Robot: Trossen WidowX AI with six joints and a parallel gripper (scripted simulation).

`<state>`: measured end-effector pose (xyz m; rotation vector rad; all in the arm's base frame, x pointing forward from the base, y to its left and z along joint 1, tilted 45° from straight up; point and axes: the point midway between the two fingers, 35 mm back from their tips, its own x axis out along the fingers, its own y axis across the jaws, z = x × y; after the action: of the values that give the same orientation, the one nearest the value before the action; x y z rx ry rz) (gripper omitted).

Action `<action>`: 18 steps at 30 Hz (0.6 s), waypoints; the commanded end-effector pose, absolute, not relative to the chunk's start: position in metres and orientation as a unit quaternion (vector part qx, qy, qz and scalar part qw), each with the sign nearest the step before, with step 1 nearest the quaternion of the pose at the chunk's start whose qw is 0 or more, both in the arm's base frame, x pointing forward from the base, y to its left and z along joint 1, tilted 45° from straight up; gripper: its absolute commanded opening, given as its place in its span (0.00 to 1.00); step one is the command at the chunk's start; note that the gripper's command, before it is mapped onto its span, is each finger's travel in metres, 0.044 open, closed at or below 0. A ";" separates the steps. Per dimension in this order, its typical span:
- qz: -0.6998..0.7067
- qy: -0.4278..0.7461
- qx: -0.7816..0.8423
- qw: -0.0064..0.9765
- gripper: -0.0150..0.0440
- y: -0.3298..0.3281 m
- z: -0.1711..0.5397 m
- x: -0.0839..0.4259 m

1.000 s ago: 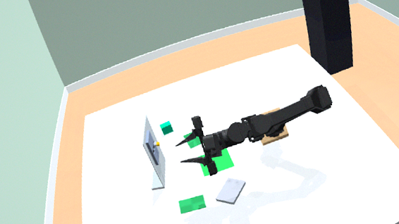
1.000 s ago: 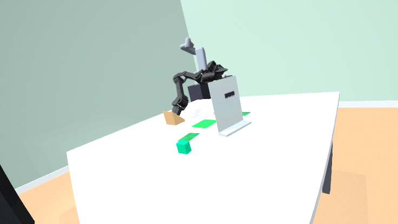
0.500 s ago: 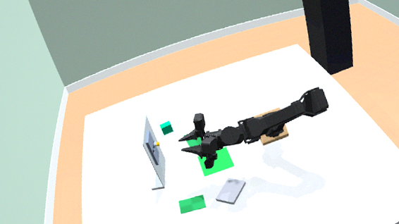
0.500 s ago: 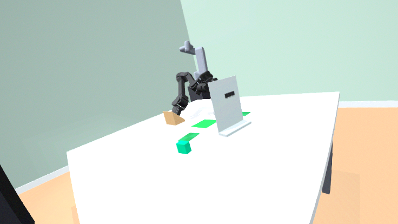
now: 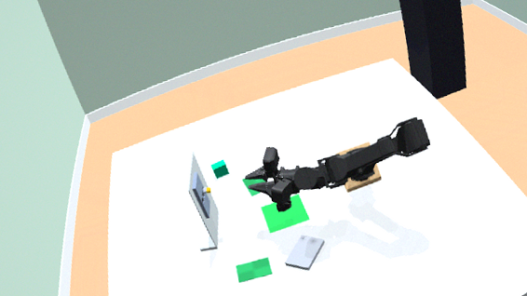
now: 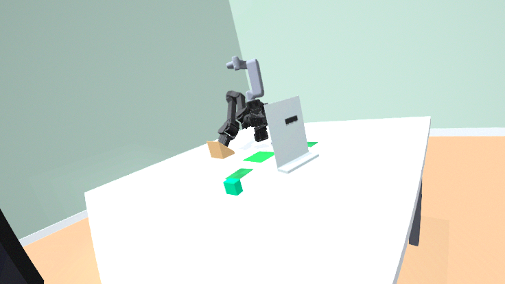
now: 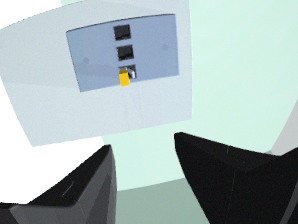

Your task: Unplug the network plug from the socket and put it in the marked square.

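Fingers stand parted and empty — black, tapering wedges, their lower ends cut off in the wrist view. Beyond them, the plug sits in the lowest socket of the smooth, flat panel, its yellow piece hiding part of that opening.
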<state>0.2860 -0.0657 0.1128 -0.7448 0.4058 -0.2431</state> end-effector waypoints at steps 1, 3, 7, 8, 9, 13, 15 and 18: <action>-0.118 0.204 -0.366 0.900 0.52 -0.067 0.109 0.287; -0.118 0.204 -0.366 0.900 0.52 -0.068 0.109 0.292; -0.118 0.204 -0.366 0.900 0.52 -0.070 0.109 0.302; -0.118 0.204 -0.366 0.900 0.52 -0.071 0.109 0.305; -0.118 0.204 -0.366 0.900 0.52 -0.071 0.109 0.307; -0.118 0.203 -0.366 0.900 0.52 -0.073 0.108 0.318; -0.118 0.203 -0.366 0.900 0.52 -0.074 0.107 0.323; -0.118 0.203 -0.366 0.900 0.52 -0.076 0.106 0.331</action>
<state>0.3208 -0.0739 0.1065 -0.7523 0.4224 -0.2469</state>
